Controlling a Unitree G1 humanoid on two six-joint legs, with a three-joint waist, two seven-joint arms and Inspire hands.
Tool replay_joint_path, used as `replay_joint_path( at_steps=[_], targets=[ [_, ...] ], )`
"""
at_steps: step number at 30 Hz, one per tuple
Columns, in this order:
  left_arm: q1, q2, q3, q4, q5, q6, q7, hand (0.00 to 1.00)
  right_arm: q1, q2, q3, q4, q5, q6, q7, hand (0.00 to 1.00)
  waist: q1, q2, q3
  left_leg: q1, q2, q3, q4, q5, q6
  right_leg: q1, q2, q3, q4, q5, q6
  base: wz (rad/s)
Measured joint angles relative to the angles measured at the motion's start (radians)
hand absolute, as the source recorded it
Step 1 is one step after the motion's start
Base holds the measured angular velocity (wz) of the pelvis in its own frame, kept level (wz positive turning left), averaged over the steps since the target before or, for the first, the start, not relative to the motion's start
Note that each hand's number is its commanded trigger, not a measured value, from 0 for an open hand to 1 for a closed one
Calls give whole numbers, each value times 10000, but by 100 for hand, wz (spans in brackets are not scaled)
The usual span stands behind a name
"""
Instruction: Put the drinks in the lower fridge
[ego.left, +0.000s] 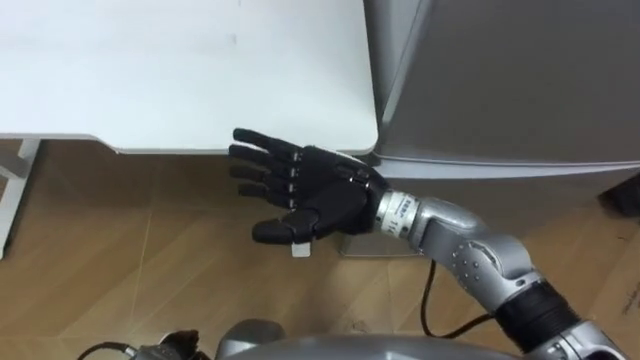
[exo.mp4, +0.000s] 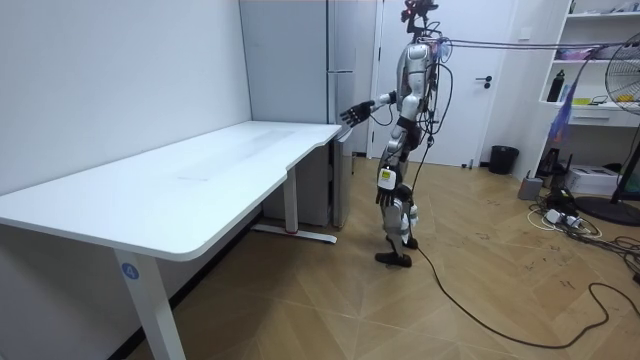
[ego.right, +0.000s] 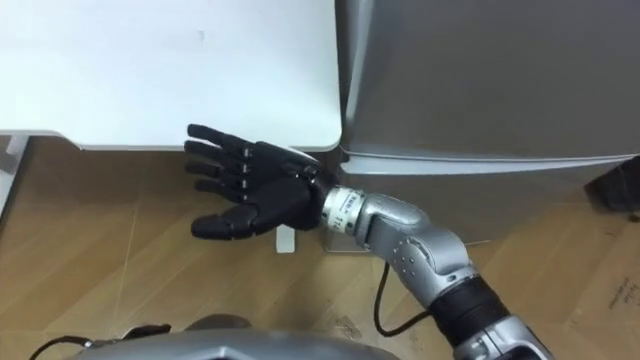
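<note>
1. Worktop (ego.left: 180, 70) on the left is white and bare where it shows in the eye views; no drinks lie on it there, and where the drinks are I cannot tell.
2. The right hand (ego.left: 300, 195) hovers in the middle, off the worktop's near edge and above the wooden floor (ego.left: 120, 260), just beside the fridge corner. Its fingers are spread and nearly straight, the thumb out to the side, and it holds nothing.
3. The fridge (ego.left: 500, 90) on the right is grey, and its doors look closed in the room view, where the robot stands before it at the worktop's end with that arm stretched forward.
4. Progress, as I judge it: a closed fridge and an empty hand fit both drinks already stowed inside and drinks yet to be fetched; the pictures do not settle which.
5. No brand, label or writing can be read on the fridge or worktop.
</note>
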Motion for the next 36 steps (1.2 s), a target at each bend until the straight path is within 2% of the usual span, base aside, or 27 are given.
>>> replay_joint_path(
  at_steps=[4, 9, 13, 16, 19, 23, 27, 29, 31, 32, 36],
  targets=[
    [-13, 18, 14, -6, -171, -10, 0, 0, 70, -272, -4, 28, -110, 53, 182, 0, -113, 29, 13, 22, -36, -232, 3, -5, 9, 77, -81, -145, 4, 0, 9, 10],
    [25, 26, 8, 4, -183, -22, -7, 0, 579, -671, -15, 210, -596, 95, 440, 0, -162, 48, 25, 187, -46, -313, -2, -7, 10, 274, -84, -186, 11, -5, 18, 7],
    [110, 21, 16, -17, -176, -90, -21, 0, 943, -815, -266, 471, -2063, 105, 712, 0, -272, 65, 30, 137, -54, -276, 10, -8, 13, 230, -89, -139, 13, -10, 27, -1],
    [256, 16, 134, -69, -168, -88, -70, 0, 1395, -1001, -558, 565, -3216, 104, 879, 0, -310, 28, 4, 101, -80, -280, 33, -7, 15, 218, -106, -140, -17, -20, 35, 1],
    [341, 56, 213, -52, -203, -64, -91, 0, 1424, -1058, -922, 2218, -4150, -4, 982, 0, -501, -58, -51, 59, -129, -334, 56, 18, 56, 278, -136, -215, -148, -20, 37, 10],
    [330, 81, 407, -47, -385, -126, 39, 0, 1550, -1130, -1372, 4600, -5292, -41, 224, 0, -584, -127, -92, 54, -127, -324, 149, 14, 63, 281, -141, -204, -162, -17, 46, 1],
    [434, 71, 626, 20, -347, -221, 319, 0, 1625, -998, -2061, 6565, -5606, -228, -493, 0, -658, -117, -72, 207, -130, -322, -27, 12, 59, 394, -140, -203, -183, -25, 51, 0],
    [600, 96, 956, 86, -324, -243, 427, 0, 1664, -615, -2951, 7918, -5595, -462, -1035, 0, -809, -141, -47, 376, -142, -329, -53, 9, 57, 619, -129, -177, -308, -57, 57, 0],
    [684, 90, 1058, 88, -317, -235, 434, 0, 1654, -406, -3357, 8442, -5513, -696, -1394, 0, -838, -130, -36, 328, -135, -330, -39, 6, 51, 569, -119, -152, -322, -61, 54, 0],
    [764, 68, 1113, 80, -173, -238, 424, 0, 1624, -302, -3499, 8768, -5469, -879, -1629, 0, -867, -131, -35, 321, -139, -341, -15, 6, 51, 575, -122, -157, -323, -61, 53, 0],
    [945, 45, 1331, 71, 17, -246, 399, 0, 1451, -104, -3697, 9570, -5358, -1182, -2474, 0, -889, -116, -23, 378, -146, -342, -24, -5, 62, 596, -130, -159, -338, -74, 67, 3]
  ],
)
